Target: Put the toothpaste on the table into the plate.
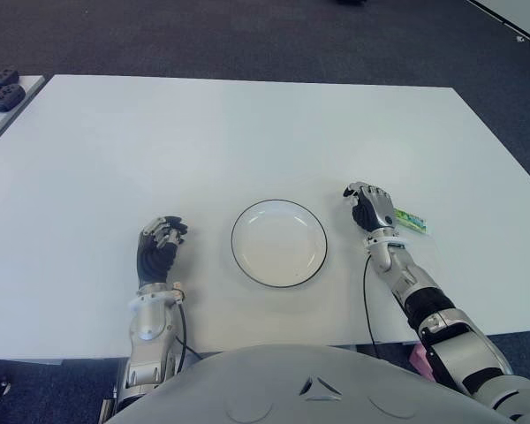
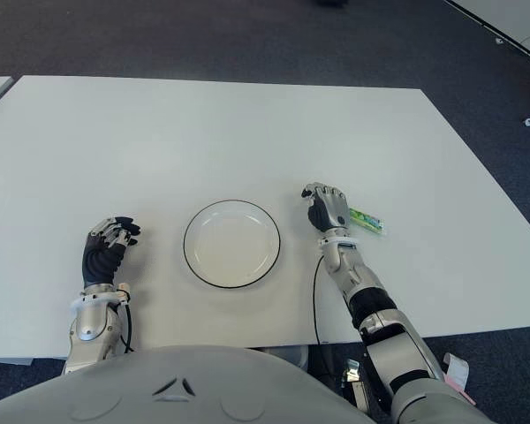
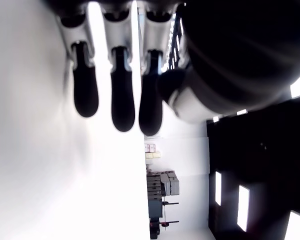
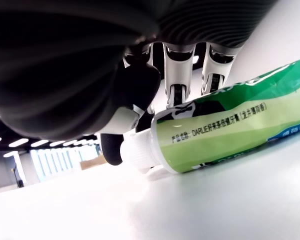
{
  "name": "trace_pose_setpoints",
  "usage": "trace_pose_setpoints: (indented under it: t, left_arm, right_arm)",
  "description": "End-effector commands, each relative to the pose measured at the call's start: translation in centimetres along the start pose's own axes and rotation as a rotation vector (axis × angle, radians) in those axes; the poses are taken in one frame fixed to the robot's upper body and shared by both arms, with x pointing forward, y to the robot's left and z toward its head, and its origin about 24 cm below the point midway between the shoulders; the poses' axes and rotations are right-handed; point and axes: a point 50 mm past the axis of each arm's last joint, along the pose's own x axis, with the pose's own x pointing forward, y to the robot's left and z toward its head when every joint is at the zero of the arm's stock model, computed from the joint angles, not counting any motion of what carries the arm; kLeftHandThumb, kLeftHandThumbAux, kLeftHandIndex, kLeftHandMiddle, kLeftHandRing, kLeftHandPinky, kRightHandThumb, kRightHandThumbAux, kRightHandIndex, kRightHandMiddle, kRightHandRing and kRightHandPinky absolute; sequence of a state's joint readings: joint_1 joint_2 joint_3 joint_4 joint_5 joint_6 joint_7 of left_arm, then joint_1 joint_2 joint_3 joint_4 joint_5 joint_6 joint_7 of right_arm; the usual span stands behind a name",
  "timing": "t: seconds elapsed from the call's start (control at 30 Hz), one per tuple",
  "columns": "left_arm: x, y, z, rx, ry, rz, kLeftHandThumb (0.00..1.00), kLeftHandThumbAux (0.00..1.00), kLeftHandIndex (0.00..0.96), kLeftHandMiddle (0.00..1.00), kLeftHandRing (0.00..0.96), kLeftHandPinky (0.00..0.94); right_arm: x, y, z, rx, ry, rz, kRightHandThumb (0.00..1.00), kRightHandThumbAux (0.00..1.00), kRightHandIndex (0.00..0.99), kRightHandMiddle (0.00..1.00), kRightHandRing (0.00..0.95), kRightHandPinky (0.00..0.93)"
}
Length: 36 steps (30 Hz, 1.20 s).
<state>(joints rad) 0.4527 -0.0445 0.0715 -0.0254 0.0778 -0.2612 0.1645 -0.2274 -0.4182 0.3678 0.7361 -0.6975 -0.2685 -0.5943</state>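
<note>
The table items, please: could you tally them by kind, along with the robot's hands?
Toothpaste tube: 1, lying on the white table under the right hand's fingers.
Plate: 1, with nothing in it.
Hands: 2, the left hand and the right hand.
Total: 4.

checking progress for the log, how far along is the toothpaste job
Early. The right hand is down over the toothpaste, which lies on the table, not yet lifted. The plate holds nothing. Gripping, carrying and placing remain. The left hand is idle left of the plate.
</note>
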Motion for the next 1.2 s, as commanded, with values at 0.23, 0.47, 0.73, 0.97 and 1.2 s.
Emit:
trace_pose_setpoints:
  t: [0.23,0.47,0.73,0.97,1.2]
  left_arm:
    - [0.0,0.1,-0.4,-0.002,0.027,0.004,0.706,0.720,0.428,0.500,0.492,0.495]
    - [0.1,0.0,-0.4,-0.005,0.024,0.002,0.707,0.721,0.429,0.497,0.488,0.499]
    - [0.3,-0.2,-0.5,-0.007,0.028,0.002,0.707,0.722,0.429,0.497,0.490,0.507]
    - [0.4,-0.4,-0.5,-0.004,0.033,-0.002,0.706,0.722,0.429,0.503,0.498,0.508]
    - [0.5,-0.5,-0.4,-0.001,0.027,-0.006,0.706,0.721,0.429,0.507,0.500,0.509]
  right_arm:
    - [-1.8,2.3,0.5,0.109,0.005,0.047,1.000,0.667,0.440,0.457,0.442,0.464]
    - [-1.7,1.5,1.0,0.159,-0.041,-0.006,1.000,0.670,0.431,0.448,0.430,0.469]
    - [-0.8,-2.1,2.0,0.247,-0.162,-0.104,1.000,0.670,0.423,0.449,0.436,0.468]
    - [-0.5,-5.5,3.0,0.289,-0.295,-0.168,1.000,0.669,0.424,0.457,0.442,0.467]
    - [-0.7,-7.6,4.1,0.278,-0.430,-0.206,1.000,0.670,0.408,0.459,0.443,0.470]
